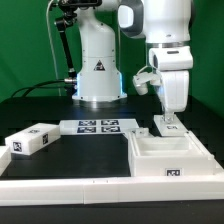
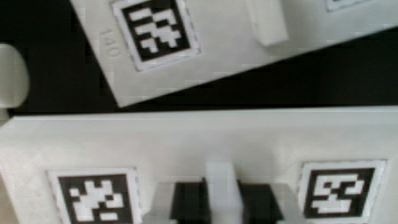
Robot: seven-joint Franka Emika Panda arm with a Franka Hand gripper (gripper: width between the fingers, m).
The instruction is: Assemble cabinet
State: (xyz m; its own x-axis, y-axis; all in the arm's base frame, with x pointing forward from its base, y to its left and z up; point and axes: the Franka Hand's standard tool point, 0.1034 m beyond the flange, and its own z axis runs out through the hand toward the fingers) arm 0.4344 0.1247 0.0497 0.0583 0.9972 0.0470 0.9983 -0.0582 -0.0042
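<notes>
My gripper (image 1: 167, 118) hangs at the exterior view's right, over the far edge of the open white cabinet body (image 1: 172, 158). It is shut on a thin white ridge (image 2: 222, 190) of a white cabinet piece (image 2: 196, 140) that carries two tags; in the exterior view this piece (image 1: 168, 129) sits just below the fingers. The dark fingers (image 2: 185, 203) press on both sides of the ridge. Another white tagged piece (image 2: 160, 45) lies tilted beyond it in the wrist view. A loose white block (image 1: 30, 141) with tags lies at the exterior view's left.
The marker board (image 1: 100, 126) lies flat in front of the white robot base (image 1: 98, 70). A long white rail (image 1: 90, 190) runs along the table's front edge. The tabletop is black.
</notes>
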